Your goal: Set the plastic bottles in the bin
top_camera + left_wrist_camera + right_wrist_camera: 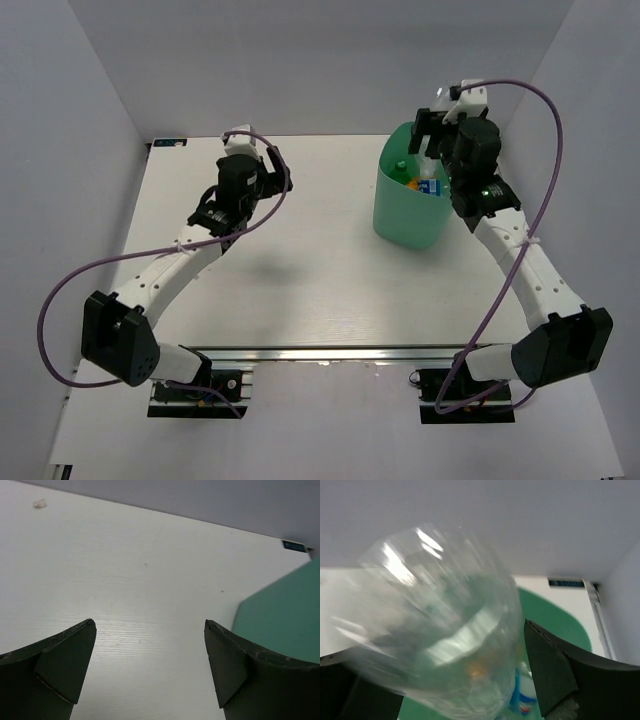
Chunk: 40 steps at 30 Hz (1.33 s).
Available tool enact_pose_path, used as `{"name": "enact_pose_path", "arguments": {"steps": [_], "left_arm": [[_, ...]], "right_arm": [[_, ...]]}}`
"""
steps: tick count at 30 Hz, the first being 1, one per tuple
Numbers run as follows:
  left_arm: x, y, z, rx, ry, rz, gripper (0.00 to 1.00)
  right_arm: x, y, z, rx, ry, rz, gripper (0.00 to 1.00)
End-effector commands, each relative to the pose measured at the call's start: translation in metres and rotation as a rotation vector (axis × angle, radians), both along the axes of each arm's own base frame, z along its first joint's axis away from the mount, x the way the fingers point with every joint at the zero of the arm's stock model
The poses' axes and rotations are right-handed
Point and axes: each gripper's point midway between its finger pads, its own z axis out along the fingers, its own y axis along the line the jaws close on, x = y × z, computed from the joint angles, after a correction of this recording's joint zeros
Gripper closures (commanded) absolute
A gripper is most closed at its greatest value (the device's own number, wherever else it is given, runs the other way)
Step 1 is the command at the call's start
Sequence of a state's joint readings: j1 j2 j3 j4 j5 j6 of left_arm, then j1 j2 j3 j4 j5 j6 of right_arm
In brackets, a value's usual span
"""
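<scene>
The mint-green bin point(405, 215) stands at the back right of the table. Inside it I see a green bottle point(400, 165), an orange bottle point(411, 182) and blue-labelled clear bottles point(433, 187). My right gripper point(430, 125) hangs over the bin's rim with its jaws spread wide. In the right wrist view a clear bottle point(440, 630), motion-blurred, lies between the fingers point(555, 670) above the bin point(555, 625); it looks loose, not clamped. My left gripper point(277, 177) is open and empty over bare table point(150, 645), with the bin's side point(285, 615) to its right.
White walls enclose the table on three sides. A small dark-blue tag point(168, 142) sits at the back left edge, and another shows by the bin point(565, 583). A tiny white scrap point(40, 503) lies near the back wall.
</scene>
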<state>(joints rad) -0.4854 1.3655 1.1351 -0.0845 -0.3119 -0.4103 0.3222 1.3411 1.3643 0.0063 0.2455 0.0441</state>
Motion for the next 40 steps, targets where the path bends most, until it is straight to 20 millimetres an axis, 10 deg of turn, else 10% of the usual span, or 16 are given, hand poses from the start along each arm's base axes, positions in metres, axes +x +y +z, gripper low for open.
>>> {"name": "enact_pose_path", "arguments": {"steps": [1, 13, 19, 24, 29, 33, 40], "left_arm": [[0.010, 0.032, -0.014, 0.010, 0.087, 0.115, 0.02], [0.001, 0.058, 0.005, -0.043, 0.019, 0.152, 0.02], [0.001, 0.079, 0.002, -0.078, 0.036, 0.203, 0.02], [0.002, 0.119, -0.001, -0.100, 0.054, 0.306, 0.02], [-0.002, 0.154, -0.006, -0.127, 0.049, 0.387, 0.02], [0.000, 0.172, -0.006, -0.135, 0.043, 0.434, 0.02], [0.005, 0.174, 0.001, -0.149, 0.031, 0.427, 0.02]], "right_arm": [[-0.002, -0.029, -0.041, -0.120, 0.106, -0.142, 0.11], [-0.021, -0.032, 0.028, -0.129, -0.017, -0.111, 0.11], [-0.035, -0.074, 0.027, -0.027, 0.017, -0.320, 0.11], [-0.051, -0.137, -0.010, 0.072, 0.144, -0.468, 0.11], [-0.078, -0.188, -0.089, 0.171, 0.277, -0.636, 0.11], [-0.086, -0.176, -0.129, 0.261, 0.323, -0.564, 0.11], [-0.102, -0.181, -0.128, 0.255, 0.242, -0.583, 0.10]]}}
